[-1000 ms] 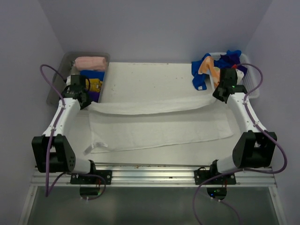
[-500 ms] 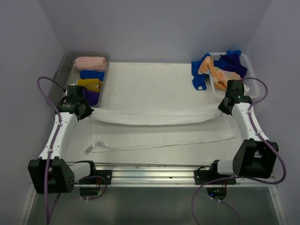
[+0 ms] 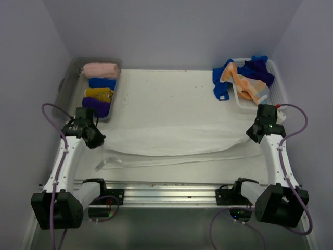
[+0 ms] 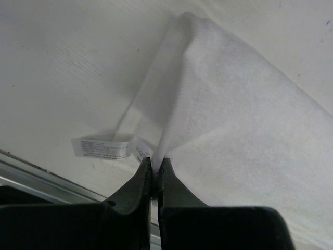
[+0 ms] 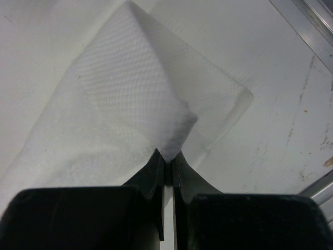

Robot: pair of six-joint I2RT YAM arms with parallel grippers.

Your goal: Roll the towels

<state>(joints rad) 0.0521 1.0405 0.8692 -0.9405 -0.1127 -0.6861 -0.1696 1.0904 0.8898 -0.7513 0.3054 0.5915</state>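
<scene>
A long white towel [image 3: 177,140] lies across the table, its far edge folded toward the near edge. My left gripper [image 3: 98,141] is shut on the towel's left corner [image 4: 208,120], just above the lower layer with its label [image 4: 101,147]. My right gripper [image 3: 251,134] is shut on the towel's right corner [image 5: 130,99], held over the lower layer. Both corners are pinched between the fingertips.
A grey bin [image 3: 73,78] at the back left holds rolled pink, blue, yellow and purple towels. A white basket [image 3: 278,91] at the back right holds loose blue and orange towels. The metal rail [image 3: 166,192] runs along the near edge.
Both grippers have pulled the towel's far edge toward the near side, folding it over the lower layer; only a thin strip of the lower layer still shows.
</scene>
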